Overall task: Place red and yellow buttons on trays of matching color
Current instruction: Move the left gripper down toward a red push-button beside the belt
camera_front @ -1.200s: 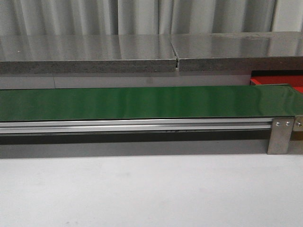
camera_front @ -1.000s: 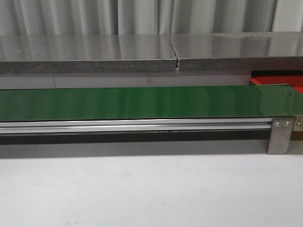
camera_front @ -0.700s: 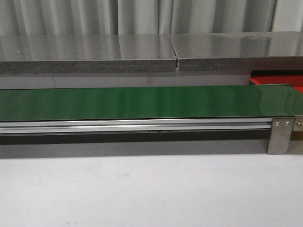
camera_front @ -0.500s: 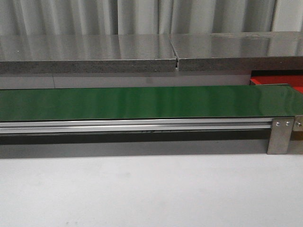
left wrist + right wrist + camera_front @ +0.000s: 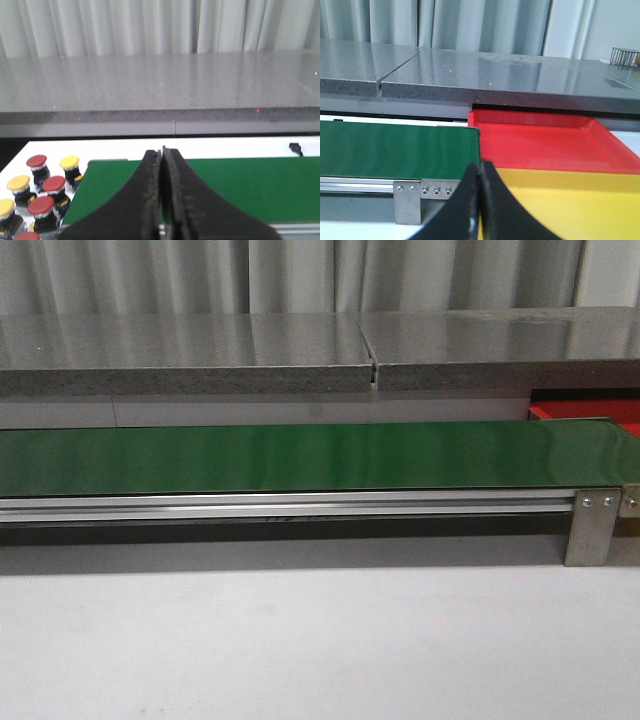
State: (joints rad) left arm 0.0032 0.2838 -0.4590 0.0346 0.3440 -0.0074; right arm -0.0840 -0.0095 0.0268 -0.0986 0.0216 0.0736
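In the left wrist view several red buttons point(image 5: 54, 183) and yellow buttons point(image 5: 69, 162) stand clustered on the white surface off the end of the green belt point(image 5: 235, 187). My left gripper point(image 5: 162, 152) is shut and empty, above the belt and apart from the buttons. In the right wrist view the red tray point(image 5: 545, 140) lies past the belt's other end, with the yellow tray point(image 5: 570, 205) in front of it. My right gripper point(image 5: 480, 167) is shut and empty, near the yellow tray's corner. In the front view only a corner of the red tray point(image 5: 590, 411) shows; no gripper appears there.
The long green belt point(image 5: 300, 457) runs across the front view on an aluminium rail point(image 5: 290, 504) with a metal bracket point(image 5: 588, 528) at its right end. A grey stone ledge point(image 5: 300, 350) lies behind it, curtains beyond. White table point(image 5: 320, 640) lies in front.
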